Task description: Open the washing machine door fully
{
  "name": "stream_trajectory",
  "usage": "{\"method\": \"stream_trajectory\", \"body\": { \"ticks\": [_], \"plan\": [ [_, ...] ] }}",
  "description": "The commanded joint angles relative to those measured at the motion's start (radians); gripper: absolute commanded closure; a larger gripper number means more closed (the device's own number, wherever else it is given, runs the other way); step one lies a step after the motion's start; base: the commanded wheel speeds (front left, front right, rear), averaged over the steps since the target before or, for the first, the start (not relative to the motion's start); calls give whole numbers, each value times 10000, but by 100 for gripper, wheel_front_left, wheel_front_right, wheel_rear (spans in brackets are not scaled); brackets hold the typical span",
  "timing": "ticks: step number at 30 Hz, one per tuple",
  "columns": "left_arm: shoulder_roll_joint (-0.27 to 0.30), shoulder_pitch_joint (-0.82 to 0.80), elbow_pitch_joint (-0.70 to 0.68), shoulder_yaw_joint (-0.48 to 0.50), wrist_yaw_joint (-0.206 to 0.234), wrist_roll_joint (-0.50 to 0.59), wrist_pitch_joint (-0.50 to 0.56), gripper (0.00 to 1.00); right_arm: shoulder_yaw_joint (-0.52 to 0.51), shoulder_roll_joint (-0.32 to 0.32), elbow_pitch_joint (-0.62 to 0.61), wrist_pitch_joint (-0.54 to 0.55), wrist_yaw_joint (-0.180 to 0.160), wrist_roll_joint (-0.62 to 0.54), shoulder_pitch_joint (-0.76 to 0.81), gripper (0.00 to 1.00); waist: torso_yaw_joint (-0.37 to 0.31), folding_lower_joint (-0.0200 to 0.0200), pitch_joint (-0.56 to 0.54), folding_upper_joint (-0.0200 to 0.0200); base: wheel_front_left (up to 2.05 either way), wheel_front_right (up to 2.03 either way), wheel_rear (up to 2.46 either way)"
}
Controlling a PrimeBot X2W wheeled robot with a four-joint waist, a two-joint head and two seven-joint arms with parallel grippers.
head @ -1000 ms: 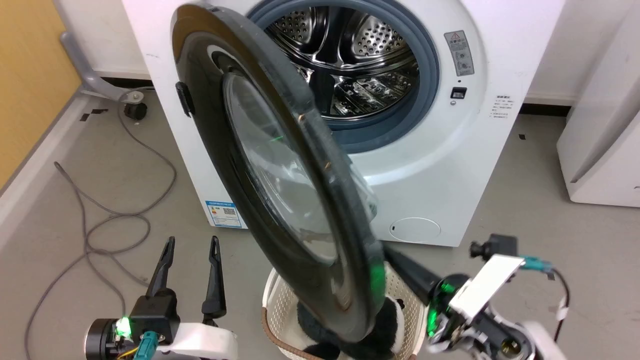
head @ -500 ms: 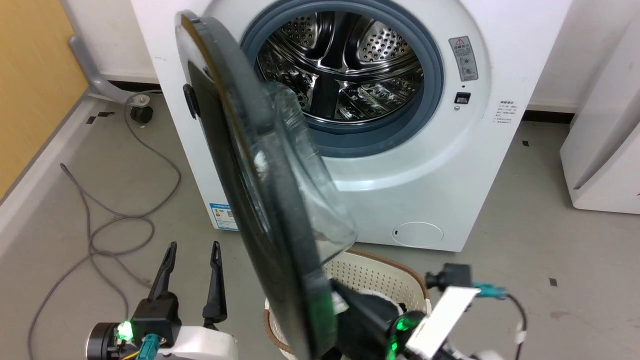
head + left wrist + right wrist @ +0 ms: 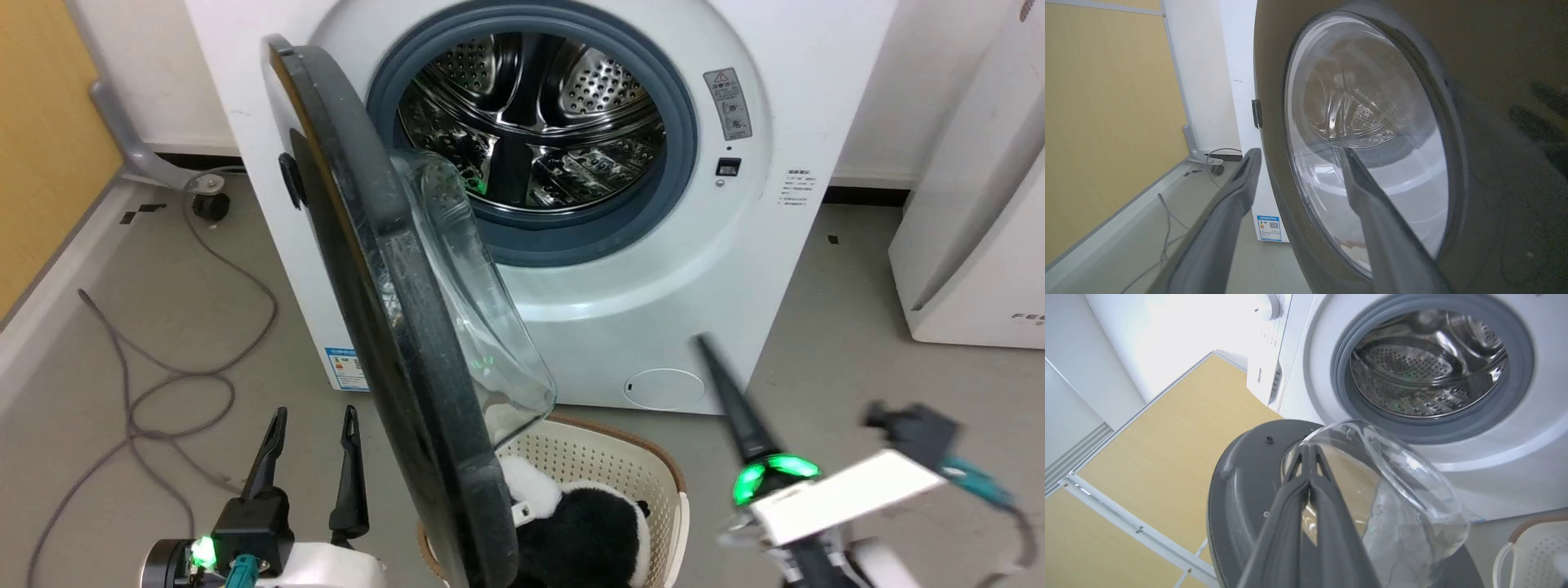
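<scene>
The white washing machine [image 3: 816, 98] shows its grey ring and steel drum [image 3: 539, 131]. The washing machine door [image 3: 384, 327] stands swung out to the left, nearly edge-on in the head view, its glass bowl [image 3: 482, 327] bulging toward the machine. My left gripper [image 3: 314, 416] is open, low and left of the door; in the left wrist view its fingers [image 3: 1300, 152] frame the door's outer face [image 3: 1494, 122]. My right gripper [image 3: 706, 347] is shut on nothing, right of the door and apart from it. In the right wrist view its fingers [image 3: 1306, 448] point at the door's inner side [image 3: 1241, 477].
A cream basket [image 3: 608, 445] holding a black and white plush toy [image 3: 571, 523] sits on the floor under the door's free edge. Grey cables [image 3: 163, 384] lie at the left near the yellow wall [image 3: 41, 163]. A white appliance [image 3: 971, 245] stands at the right.
The door has swung further open to the left. My right gripper, which was at the door's lower edge, has come away to the right and up. The left gripper has stayed put.
</scene>
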Motion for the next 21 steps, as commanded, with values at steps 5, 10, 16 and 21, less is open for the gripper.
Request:
{"method": "stream_trajectory", "body": {
  "ticks": [5,10,16,21],
  "plan": [
    [10,106,-30,86,27,-6,-55,0,-613,-841,-85,-1170,10,-2374,132,100,-115,0,5,0,0,0,0],
    [10,115,-90,172,40,1,-55,0,-2201,-448,-621,-1218,10,-5233,400,100,-185,0,64,0,0,0,0],
    [10,98,-140,257,51,16,-55,0,-4064,75,-1580,-1222,10,-9592,997,100,-238,0,155,0,0,0,0],
    [10,102,-168,306,49,18,-55,0,-4654,383,-1800,-1223,10,-11648,1520,100,-286,0,190,0,0,0,0]
  ]
}}
